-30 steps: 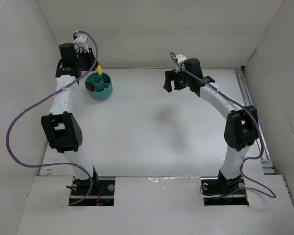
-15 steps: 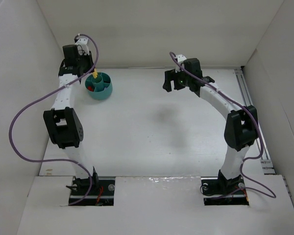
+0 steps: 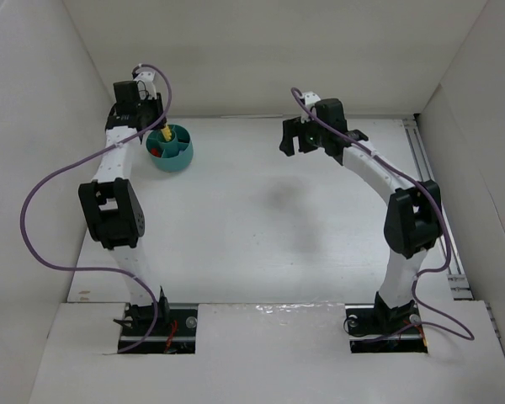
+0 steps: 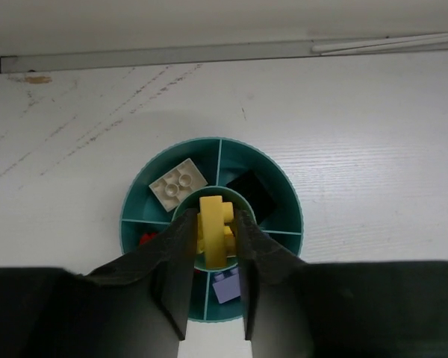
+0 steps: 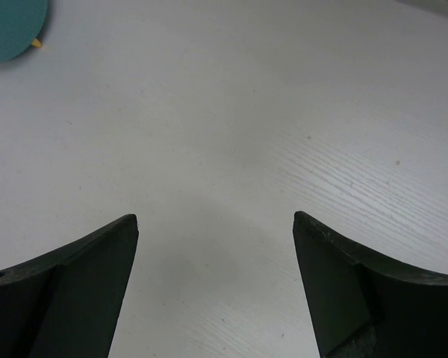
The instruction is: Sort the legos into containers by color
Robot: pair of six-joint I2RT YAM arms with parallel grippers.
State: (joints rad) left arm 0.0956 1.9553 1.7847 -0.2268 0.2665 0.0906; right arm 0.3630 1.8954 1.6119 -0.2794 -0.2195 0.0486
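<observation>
White walls (image 3: 261, 50) box in a white table (image 3: 261, 219), scuffed with faint streaks near its far edge, where a metal rail (image 4: 209, 52) runs along it. Two white-and-black arms rise from the near edge, the left arm (image 3: 109, 210) reaching to the far left corner and the right arm (image 3: 412, 219) arching toward the middle of the far side, each trailing a purple cable (image 3: 42, 227). The right gripper (image 5: 215, 218) hangs above bare table with its jaws spread wide apart and nothing between them; the top view shows it (image 3: 296, 139) well apart from the bowl. The left gripper (image 4: 213, 221) points down over the teal bowl (image 4: 284, 194), which sits at the far left of the table (image 3: 175, 156) and is divided into a round middle cup ringed by wedge compartments. Its fingers (image 4: 181, 246) are opening to let go of a yellow brick (image 4: 211, 216), on end directly over the middle cup; whether the brick touches the cup cannot be told, and more yellow shows just beside it inside that cup. An off-white brick (image 4: 178, 183) with four studs lies in the upper left wedge, and a black piece (image 4: 250, 190) lies in the upper right wedge. A pale purple brick (image 4: 225, 286) lies in the near wedge, partly behind a finger. A red brick (image 4: 147, 239) peeks out of the left wedge, mostly hidden.
</observation>
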